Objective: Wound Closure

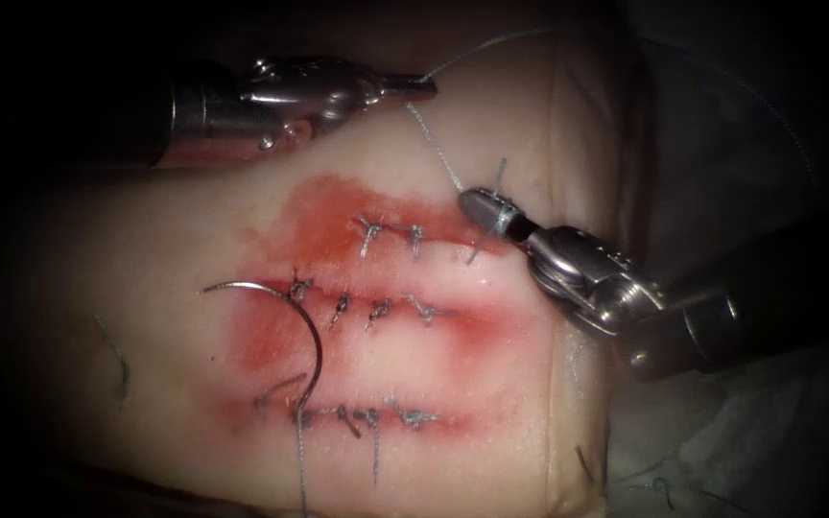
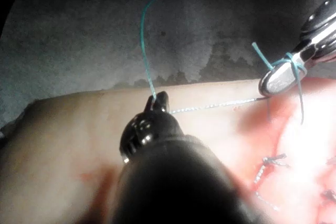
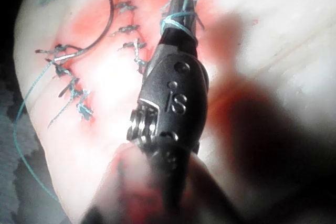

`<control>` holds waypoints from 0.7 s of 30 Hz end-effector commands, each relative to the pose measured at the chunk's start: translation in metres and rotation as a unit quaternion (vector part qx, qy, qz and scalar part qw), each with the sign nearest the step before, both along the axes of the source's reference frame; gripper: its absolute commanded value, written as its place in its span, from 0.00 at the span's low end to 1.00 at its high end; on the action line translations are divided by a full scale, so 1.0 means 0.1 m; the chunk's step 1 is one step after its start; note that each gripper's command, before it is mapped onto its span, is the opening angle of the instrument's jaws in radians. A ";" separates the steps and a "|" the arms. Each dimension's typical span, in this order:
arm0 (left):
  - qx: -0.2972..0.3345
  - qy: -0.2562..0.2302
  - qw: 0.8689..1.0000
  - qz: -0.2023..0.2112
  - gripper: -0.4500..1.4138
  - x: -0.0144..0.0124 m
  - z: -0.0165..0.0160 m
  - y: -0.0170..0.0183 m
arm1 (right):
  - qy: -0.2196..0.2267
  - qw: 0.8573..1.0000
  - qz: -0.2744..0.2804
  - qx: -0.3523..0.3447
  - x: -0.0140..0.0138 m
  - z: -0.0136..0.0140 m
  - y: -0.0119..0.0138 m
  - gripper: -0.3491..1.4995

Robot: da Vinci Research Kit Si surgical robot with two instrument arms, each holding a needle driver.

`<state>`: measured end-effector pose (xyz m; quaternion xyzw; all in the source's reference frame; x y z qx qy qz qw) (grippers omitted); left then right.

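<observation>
Steel-grey and curved, the needle (image 1: 301,331) lies free on the tissue (image 1: 146,249) toward its left edge, arcing between the middle and near rows of stitches; neither of my grippers holds it. I cannot tell whether its lower end enters the tissue or only rests on it. Red fluid (image 1: 328,206) stains the pale, smooth tissue in bands around three stitched cuts, each crossed by dark, bristly knots.

My left gripper (image 1: 422,88), a glossy tapered tool at the tissue's far edge, is clenched on the thread (image 1: 438,153), well apart from the needle. A taut span runs from it to my right gripper (image 1: 475,203), which sits at the right end of the far row. Thread is wrapped around that gripper's closed jaws, with a short end sticking up beside them.

My left wrist view shows the thread (image 2: 210,106) as a pale straight line between the two tools and its teal slack curving away. My right wrist view shows the teal loop (image 3: 177,20) around my right gripper (image 3: 181,11), with the needle (image 3: 105,19) beyond.
</observation>
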<state>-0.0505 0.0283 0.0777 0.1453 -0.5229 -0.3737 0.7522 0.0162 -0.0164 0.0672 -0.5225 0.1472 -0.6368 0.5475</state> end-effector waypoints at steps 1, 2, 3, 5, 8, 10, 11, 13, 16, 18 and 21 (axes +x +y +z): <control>-0.002 0.002 1.000 0.000 0.00 -0.006 0.005 0.013 | -0.005 1.000 -0.013 0.003 0.001 0.002 -0.011 0.00; -0.002 0.005 1.000 0.000 0.00 -0.006 0.007 0.019 | -0.010 1.000 -0.019 0.006 0.000 0.001 -0.014 0.00; -0.002 0.008 1.000 0.000 0.00 -0.006 0.010 0.024 | -0.013 1.000 -0.026 0.006 -0.001 0.000 -0.017 0.00; -0.003 0.027 1.000 0.004 0.00 -0.009 0.016 0.035 | -0.015 0.999 -0.036 0.003 -0.001 -0.002 -0.020 0.00; -0.002 0.045 0.999 0.004 0.00 -0.017 0.026 0.048 | -0.021 0.998 -0.050 -0.014 0.001 -0.005 -0.022 0.00; -0.006 0.050 0.999 0.000 0.00 -0.026 0.034 0.057 | -0.026 0.997 -0.070 -0.033 -0.001 -0.009 -0.027 0.00; -0.005 0.050 0.999 0.000 0.00 -0.029 0.036 0.059 | -0.029 0.996 -0.077 -0.040 -0.002 -0.010 -0.028 0.00; -0.005 0.052 0.999 -0.001 0.00 -0.035 0.040 0.062 | -0.035 0.993 -0.094 -0.055 -0.003 -0.012 -0.031 0.00; -0.009 0.056 0.998 -0.005 0.00 -0.044 0.046 0.067 | -0.032 0.992 -0.109 -0.063 0.000 -0.014 -0.032 0.00; -0.027 0.063 0.998 0.001 0.00 -0.054 0.054 0.077 | -0.027 0.990 -0.124 -0.065 0.009 -0.012 -0.037 0.00; -0.040 0.064 0.997 0.008 0.00 -0.062 0.061 0.086 | -0.029 0.989 -0.127 -0.071 0.019 -0.004 -0.042 0.00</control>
